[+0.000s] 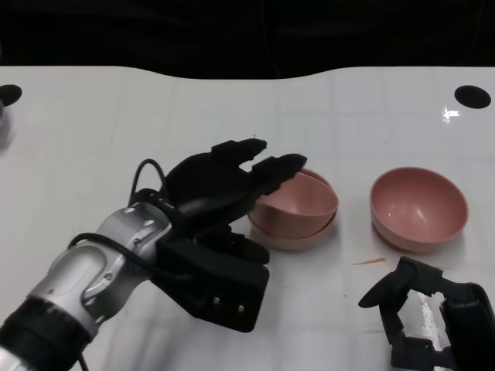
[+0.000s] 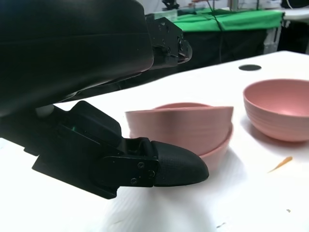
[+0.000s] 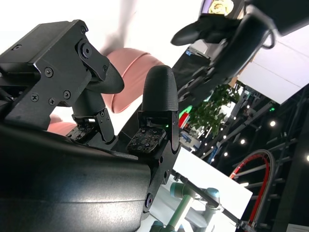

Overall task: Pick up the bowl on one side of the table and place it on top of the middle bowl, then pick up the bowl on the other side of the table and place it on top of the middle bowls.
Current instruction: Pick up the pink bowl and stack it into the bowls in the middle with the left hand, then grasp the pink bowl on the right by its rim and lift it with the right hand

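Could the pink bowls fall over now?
Maybe. The top bowl sits tilted in the middle bowl, not nested flat, and the left hand has its fingers over the rim. Pulling away could drag or tip it. The right hand must then lift the right bowl; setting it on a crooked stack might make it slide off.

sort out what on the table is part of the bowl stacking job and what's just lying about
Part of the job:
- stacked pair of pink bowls, upper one tilted
- single pink bowl
- left hand, fingers at the stack's rim
- right hand, holding nothing

Just lying about:
- orange sliver on the table
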Controlling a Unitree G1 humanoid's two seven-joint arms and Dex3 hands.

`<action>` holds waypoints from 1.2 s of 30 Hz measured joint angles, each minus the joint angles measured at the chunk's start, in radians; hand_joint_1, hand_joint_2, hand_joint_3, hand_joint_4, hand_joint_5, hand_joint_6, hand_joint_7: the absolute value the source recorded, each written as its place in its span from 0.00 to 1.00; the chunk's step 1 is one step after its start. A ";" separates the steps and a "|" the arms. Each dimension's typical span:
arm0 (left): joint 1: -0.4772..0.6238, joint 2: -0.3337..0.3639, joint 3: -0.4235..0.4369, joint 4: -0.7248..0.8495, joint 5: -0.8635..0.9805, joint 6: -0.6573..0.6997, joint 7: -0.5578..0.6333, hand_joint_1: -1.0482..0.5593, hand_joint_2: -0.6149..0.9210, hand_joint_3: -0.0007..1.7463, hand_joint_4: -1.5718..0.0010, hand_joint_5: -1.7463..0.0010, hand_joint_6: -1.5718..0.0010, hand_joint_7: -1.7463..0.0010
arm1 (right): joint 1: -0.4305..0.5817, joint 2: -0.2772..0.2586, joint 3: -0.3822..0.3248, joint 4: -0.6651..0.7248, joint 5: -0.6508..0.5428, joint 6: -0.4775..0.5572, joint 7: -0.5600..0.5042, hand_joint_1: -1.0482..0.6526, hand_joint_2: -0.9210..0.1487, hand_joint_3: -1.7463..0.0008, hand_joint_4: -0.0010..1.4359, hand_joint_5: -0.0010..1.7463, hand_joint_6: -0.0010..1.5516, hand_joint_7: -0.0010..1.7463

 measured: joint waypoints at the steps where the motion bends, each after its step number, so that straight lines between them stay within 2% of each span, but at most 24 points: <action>1: 0.024 0.006 0.025 -0.006 -0.026 -0.028 0.027 0.15 1.00 0.18 0.91 0.94 0.90 0.96 | -0.001 0.000 0.000 0.000 0.000 -0.001 0.000 0.67 0.55 0.22 0.54 0.93 0.51 0.72; 3: 0.075 0.013 0.071 -0.007 -0.088 -0.102 0.083 0.21 1.00 0.11 0.87 0.89 0.84 0.95 | 0.000 0.000 -0.001 0.001 0.000 -0.001 -0.002 0.67 0.55 0.22 0.54 0.93 0.51 0.72; 5: 0.120 0.014 0.110 -0.003 -0.138 -0.188 0.137 0.28 1.00 0.07 0.87 0.76 0.78 0.95 | -0.001 0.000 0.000 0.002 0.000 -0.002 -0.002 0.67 0.55 0.21 0.54 0.93 0.51 0.72; 9: 0.181 0.015 0.173 0.034 -0.187 -0.332 0.235 0.39 1.00 0.07 0.88 0.48 0.67 0.91 | -0.001 0.000 0.000 0.003 0.000 -0.002 -0.002 0.68 0.55 0.21 0.54 0.94 0.51 0.72; 10: 0.190 0.015 0.185 0.051 -0.189 -0.358 0.253 0.40 1.00 0.08 0.88 0.41 0.67 0.84 | -0.002 0.000 0.000 0.003 0.000 -0.002 -0.002 0.68 0.55 0.21 0.54 0.94 0.51 0.72; 11: 0.201 0.016 0.198 0.067 -0.191 -0.386 0.270 0.43 1.00 0.09 0.89 0.28 0.75 0.61 | -0.002 0.000 0.000 0.003 0.000 -0.002 -0.002 0.68 0.56 0.21 0.53 0.93 0.51 0.72; 12: 0.211 0.016 0.210 0.084 -0.200 -0.413 0.285 0.44 1.00 0.09 0.88 0.23 0.78 0.49 | -0.002 0.000 0.000 0.004 0.000 -0.002 -0.002 0.68 0.56 0.21 0.53 0.93 0.51 0.72; 13: 0.224 0.016 0.222 0.101 -0.212 -0.439 0.299 0.45 1.00 0.09 0.86 0.22 0.79 0.43 | -0.002 0.000 0.000 0.004 0.000 -0.002 -0.002 0.68 0.56 0.21 0.53 0.93 0.51 0.72; 14: 0.236 0.014 0.236 0.120 -0.227 -0.468 0.310 0.50 0.99 0.08 0.77 0.21 0.74 0.40 | -0.003 0.000 0.001 0.005 0.000 -0.002 -0.002 0.68 0.56 0.21 0.54 0.93 0.51 0.72; 16: 0.264 -0.004 0.269 0.157 -0.277 -0.539 0.343 0.55 0.98 0.08 0.68 0.21 0.66 0.37 | -0.003 0.000 0.001 0.008 0.000 -0.004 -0.002 0.68 0.56 0.21 0.54 0.92 0.51 0.72; 18: 0.289 -0.036 0.300 0.199 -0.323 -0.605 0.380 0.60 0.81 0.39 0.61 0.19 0.61 0.33 | -0.003 0.000 0.001 0.010 0.000 -0.004 -0.003 0.67 0.56 0.22 0.54 0.93 0.51 0.72; 19: 0.303 -0.051 0.312 0.220 -0.342 -0.638 0.390 0.62 0.74 0.50 0.59 0.18 0.59 0.33 | -0.004 0.000 0.001 0.010 0.000 -0.004 -0.003 0.67 0.56 0.22 0.54 0.93 0.51 0.72; 25: 0.375 -0.093 0.354 0.278 -0.428 -0.713 0.374 0.67 0.66 0.67 0.51 0.11 0.52 0.32 | -0.004 0.000 0.001 0.010 0.000 -0.004 -0.003 0.66 0.55 0.23 0.54 0.93 0.51 0.72; 28: 0.411 -0.100 0.366 0.276 -0.498 -0.713 0.316 0.66 0.63 0.80 0.47 0.06 0.49 0.29 | -0.004 0.000 0.001 0.010 0.000 -0.004 -0.003 0.66 0.54 0.23 0.53 0.93 0.51 0.71; 29: 0.420 -0.100 0.367 0.274 -0.520 -0.711 0.288 0.65 0.62 0.83 0.45 0.04 0.47 0.25 | -0.004 0.000 0.000 0.011 0.000 -0.005 -0.003 0.66 0.54 0.24 0.54 0.93 0.51 0.71; 33: 0.453 -0.108 0.373 0.253 -0.605 -0.677 0.189 0.63 0.60 0.87 0.43 0.02 0.45 0.16 | -0.004 -0.003 -0.003 0.012 0.000 -0.010 -0.003 0.66 0.52 0.26 0.53 0.93 0.50 0.70; 36: 0.464 -0.135 0.376 0.246 -0.695 -0.631 0.111 0.63 0.61 0.86 0.42 0.00 0.47 0.11 | -0.005 -0.009 -0.007 0.012 0.008 -0.009 -0.001 0.63 0.42 0.36 0.51 0.87 0.50 0.62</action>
